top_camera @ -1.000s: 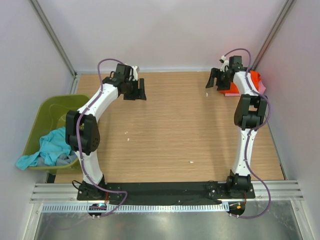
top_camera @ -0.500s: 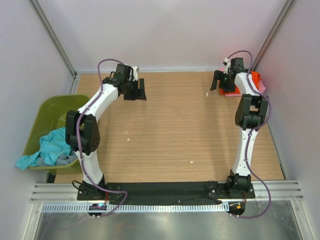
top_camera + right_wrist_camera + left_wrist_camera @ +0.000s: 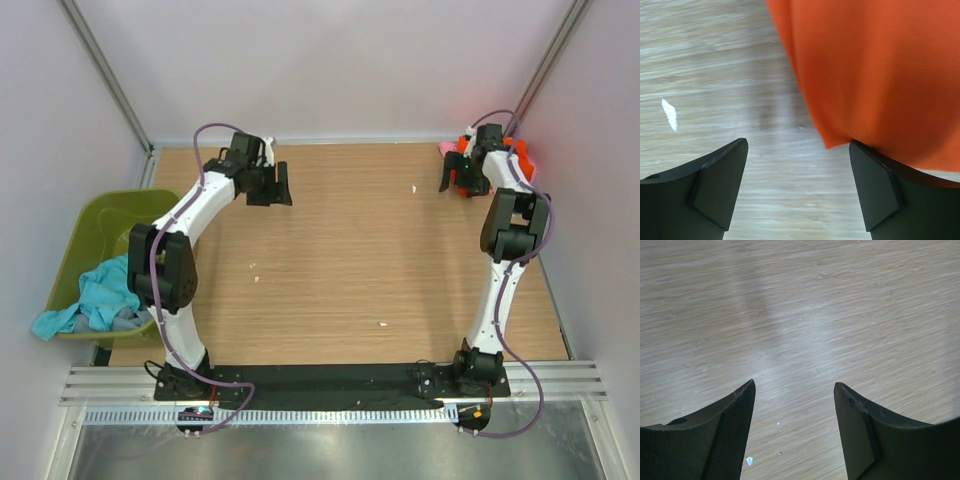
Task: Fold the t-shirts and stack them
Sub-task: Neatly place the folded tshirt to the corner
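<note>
Orange t-shirt [image 3: 875,75] partly out of frame

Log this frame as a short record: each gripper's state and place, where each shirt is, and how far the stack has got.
left gripper: open, empty, over the bare wooden table, left of centre
right gripper: open, at a corner of the folded bright orange t-shirt, not closed on it
pale pink t-shirt: far right corner, edges showing beside the orange one
teal t-shirt: crumpled in the olive-green plastic tub, spilling over its rim
stack: orange and pink together; teal not yet folded
</note>
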Controlling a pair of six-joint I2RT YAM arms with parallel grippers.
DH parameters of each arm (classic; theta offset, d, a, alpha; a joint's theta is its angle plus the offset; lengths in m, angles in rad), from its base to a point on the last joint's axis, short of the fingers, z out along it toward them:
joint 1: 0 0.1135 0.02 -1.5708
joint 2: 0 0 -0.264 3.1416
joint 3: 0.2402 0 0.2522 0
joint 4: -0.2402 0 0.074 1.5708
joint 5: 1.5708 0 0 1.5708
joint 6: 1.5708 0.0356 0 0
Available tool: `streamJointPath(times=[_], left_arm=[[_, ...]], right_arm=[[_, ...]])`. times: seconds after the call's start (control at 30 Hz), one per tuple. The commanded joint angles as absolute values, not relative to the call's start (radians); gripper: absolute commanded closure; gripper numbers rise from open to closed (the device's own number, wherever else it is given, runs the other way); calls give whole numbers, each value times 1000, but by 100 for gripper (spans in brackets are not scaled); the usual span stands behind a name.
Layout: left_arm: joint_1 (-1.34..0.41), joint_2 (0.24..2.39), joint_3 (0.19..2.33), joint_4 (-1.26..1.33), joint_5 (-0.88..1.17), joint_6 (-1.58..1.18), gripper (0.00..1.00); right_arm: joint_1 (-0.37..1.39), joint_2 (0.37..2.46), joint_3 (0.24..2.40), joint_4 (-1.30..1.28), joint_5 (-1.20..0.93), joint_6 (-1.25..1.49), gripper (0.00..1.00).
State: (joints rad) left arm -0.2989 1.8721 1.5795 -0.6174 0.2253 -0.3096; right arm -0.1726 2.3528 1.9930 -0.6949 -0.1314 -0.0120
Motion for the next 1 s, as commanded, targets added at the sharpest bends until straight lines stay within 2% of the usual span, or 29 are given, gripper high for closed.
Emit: streamJointPath(times=[0.0,0.17,0.3,0.63,0.77,0.83,0.97], left_arm=[[-302,1804,1563,-569,252,-324,34],[-302,1810,1571,-566,290,-334,35],[-304,1836,1598,-557,342,-367,36],[-325,1824,1603,-566,313,-339,35],[-325,1807,1579,-572,301,-325,35],[-327,1798,1571,-574,292,-318,35],[-325,1763,1580,-584,200,-244,37]], right_arm=[[-206,2241,1983,-686,-101,-25,12],[-175,2201,2084,-704,-334,-20,14],[-161,2194,2178,-686,-379,37,13],[-172,2241,2195,-643,-295,26,13],[-192,2330,2273,-597,-261,77,13],[-195,2356,2330,-575,-172,68,12],[-192,2362,2390,-557,-100,34,12]])
